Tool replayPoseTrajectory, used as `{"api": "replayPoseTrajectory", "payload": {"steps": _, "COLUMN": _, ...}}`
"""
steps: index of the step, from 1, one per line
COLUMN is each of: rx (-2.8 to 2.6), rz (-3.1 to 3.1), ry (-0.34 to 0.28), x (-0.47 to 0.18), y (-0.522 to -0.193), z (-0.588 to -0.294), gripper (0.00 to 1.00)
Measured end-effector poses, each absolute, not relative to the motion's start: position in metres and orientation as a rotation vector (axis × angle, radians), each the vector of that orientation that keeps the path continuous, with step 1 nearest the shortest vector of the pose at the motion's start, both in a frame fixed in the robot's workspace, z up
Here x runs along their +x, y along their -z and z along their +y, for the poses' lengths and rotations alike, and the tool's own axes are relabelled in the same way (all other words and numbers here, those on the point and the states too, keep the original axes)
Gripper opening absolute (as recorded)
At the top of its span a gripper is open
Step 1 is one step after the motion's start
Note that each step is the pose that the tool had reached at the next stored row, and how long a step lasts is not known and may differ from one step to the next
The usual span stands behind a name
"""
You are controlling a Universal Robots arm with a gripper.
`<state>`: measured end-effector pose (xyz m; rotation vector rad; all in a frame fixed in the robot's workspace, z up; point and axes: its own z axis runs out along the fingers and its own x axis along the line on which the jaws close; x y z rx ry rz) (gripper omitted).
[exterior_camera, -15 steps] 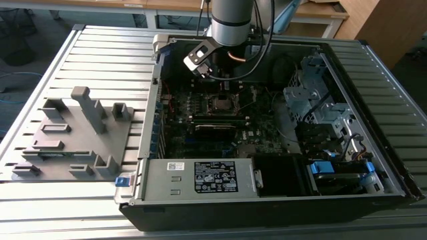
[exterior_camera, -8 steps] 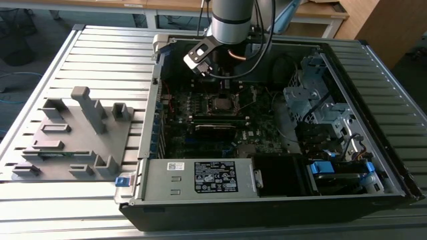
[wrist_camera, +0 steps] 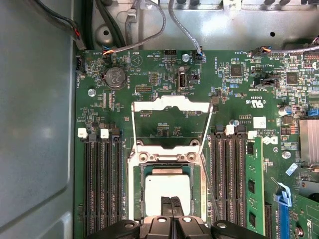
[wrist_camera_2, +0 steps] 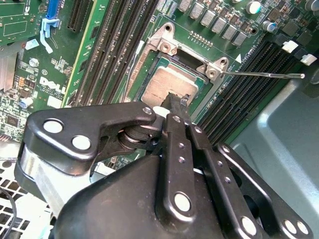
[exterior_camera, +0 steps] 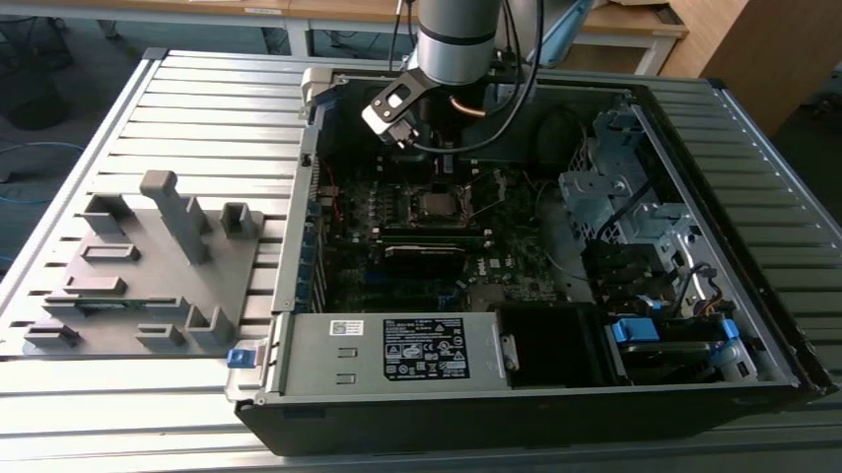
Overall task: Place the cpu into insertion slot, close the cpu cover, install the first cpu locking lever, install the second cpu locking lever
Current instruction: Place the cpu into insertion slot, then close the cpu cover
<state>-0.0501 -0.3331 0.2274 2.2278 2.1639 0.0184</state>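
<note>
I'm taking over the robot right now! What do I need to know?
Gripper: shut, tips right over the cpu; cannot tell if they touch it.
Cpu: lying flat in its socket.
Cover: flipped open, away from the cpu.
Done: cpu is in the slot.
Left: cover not closed; a lever sticks out loose, so locking is not done.

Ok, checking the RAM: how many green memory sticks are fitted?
1: a green memory stick in the slot farthest from the cpu, beside the blue connector; the pincer hides some slot ends.
</note>
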Motion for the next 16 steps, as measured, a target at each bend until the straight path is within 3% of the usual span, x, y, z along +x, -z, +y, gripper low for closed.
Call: {"api": "replayPoseTrajectory", "payload": {"steps": 16, "rx": 2.228, "rz": 2.164, "ry": -0.018, "x": -0.0501, "y": -0.2342, "z": -0.3331, "gripper": 0.1}}
